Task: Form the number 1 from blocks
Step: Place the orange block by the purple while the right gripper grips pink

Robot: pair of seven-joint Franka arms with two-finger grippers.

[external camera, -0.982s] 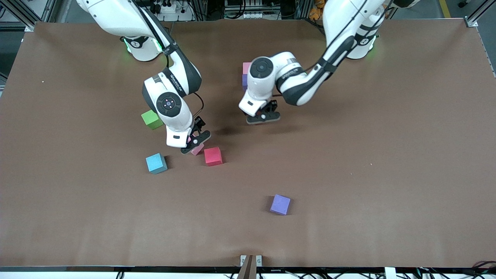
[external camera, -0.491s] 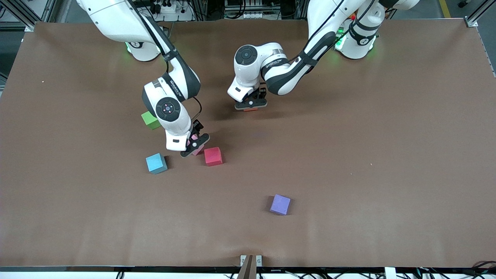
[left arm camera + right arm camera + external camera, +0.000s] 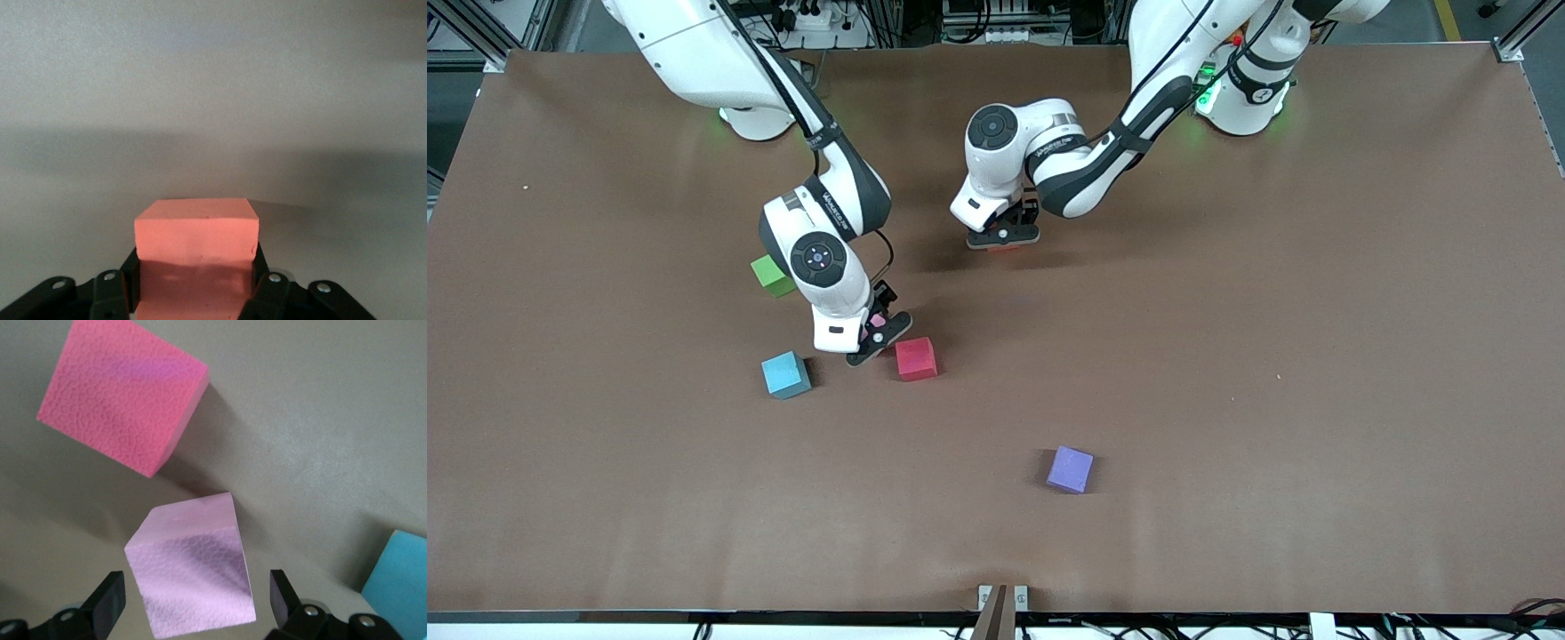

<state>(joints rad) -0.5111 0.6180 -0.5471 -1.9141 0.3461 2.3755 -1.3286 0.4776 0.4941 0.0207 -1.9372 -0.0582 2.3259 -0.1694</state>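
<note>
Since a second ago the left gripper (image 3: 1005,236) has carried its orange block (image 3: 1003,250) toward the robots' bases, and the right gripper (image 3: 879,338) has sunk around the pink block (image 3: 878,320).

Front view: red block (image 3: 916,358), light blue block (image 3: 785,374), green block (image 3: 771,275) and purple block (image 3: 1070,468) lie on the tabletop (image 3: 1272,373).

Left wrist view: fingers (image 3: 130,283) clamped on the orange block (image 3: 196,247).

Right wrist view: fingers (image 3: 108,603) apart, straddling the pink block (image 3: 193,577), near the red block (image 3: 123,390).

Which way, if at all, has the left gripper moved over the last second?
Yes. The left gripper, shut on the orange block, has moved away from the purple block, toward the robots' bases.
</note>
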